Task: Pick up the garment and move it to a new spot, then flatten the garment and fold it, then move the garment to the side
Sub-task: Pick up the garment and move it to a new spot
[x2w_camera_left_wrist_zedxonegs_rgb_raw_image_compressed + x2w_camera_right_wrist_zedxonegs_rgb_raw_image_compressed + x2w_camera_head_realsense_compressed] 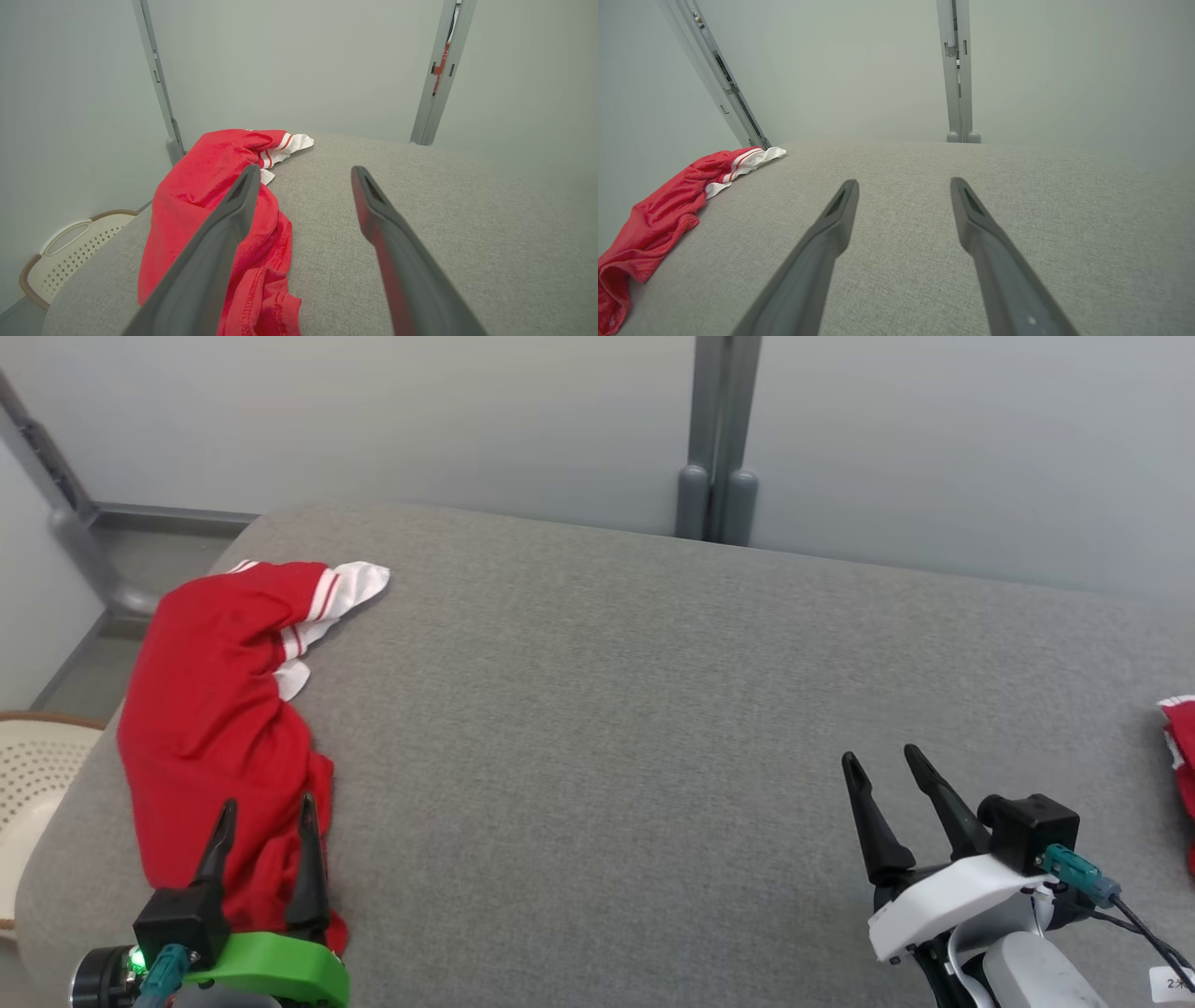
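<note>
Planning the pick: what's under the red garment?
The red garment lies crumpled on the grey fabric surface, which shows bare around it. Anything beneath its folds is covered and cannot be seen.

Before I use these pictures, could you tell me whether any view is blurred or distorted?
Head view: soft even light, garment sharp, no glare. Left wrist view: left gripper soft near the lens, wall posts lean. Right wrist view: same wide-angle lean, no glare.
</note>
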Motion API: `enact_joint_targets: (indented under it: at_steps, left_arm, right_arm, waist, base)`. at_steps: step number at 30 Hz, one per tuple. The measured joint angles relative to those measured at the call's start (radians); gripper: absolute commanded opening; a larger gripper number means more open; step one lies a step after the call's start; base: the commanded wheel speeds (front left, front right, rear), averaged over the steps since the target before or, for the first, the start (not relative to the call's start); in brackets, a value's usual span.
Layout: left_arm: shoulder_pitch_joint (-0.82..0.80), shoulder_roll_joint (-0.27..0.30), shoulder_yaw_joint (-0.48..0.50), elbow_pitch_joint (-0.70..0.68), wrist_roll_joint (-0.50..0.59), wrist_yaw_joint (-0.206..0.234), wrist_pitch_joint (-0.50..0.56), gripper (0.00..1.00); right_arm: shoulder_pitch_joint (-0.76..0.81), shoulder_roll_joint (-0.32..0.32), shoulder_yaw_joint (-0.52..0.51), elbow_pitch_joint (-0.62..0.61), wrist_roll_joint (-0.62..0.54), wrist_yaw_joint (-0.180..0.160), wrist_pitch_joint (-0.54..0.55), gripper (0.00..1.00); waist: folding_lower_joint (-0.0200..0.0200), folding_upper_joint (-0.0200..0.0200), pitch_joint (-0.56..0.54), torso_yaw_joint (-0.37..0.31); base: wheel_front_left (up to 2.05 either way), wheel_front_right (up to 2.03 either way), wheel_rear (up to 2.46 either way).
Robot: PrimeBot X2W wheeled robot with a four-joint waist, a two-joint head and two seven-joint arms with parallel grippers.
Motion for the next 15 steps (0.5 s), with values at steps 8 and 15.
enact_joint_targets:
  at_steps: [8,15]
  left_arm:
    - [0.005,0.007,0.012,0.017,0.001,0.010,0.000,1.00]
    - [0.009,0.011,0.019,0.017,-0.001,0.013,0.000,1.00]
  right_arm:
    - [0.000,0.010,0.024,-0.017,0.002,0.000,0.000,1.00]
    - [-0.009,0.016,0.039,-0.023,0.002,0.000,0.000,1.00]
  waist:
    - [0.0000,0.0000,-0.005,0.142]
    - [0.0000,0.0000,-0.007,0.212]
  base:
    - [0.00,0.00,0.00]
    - [0.00,0.00,0.00]
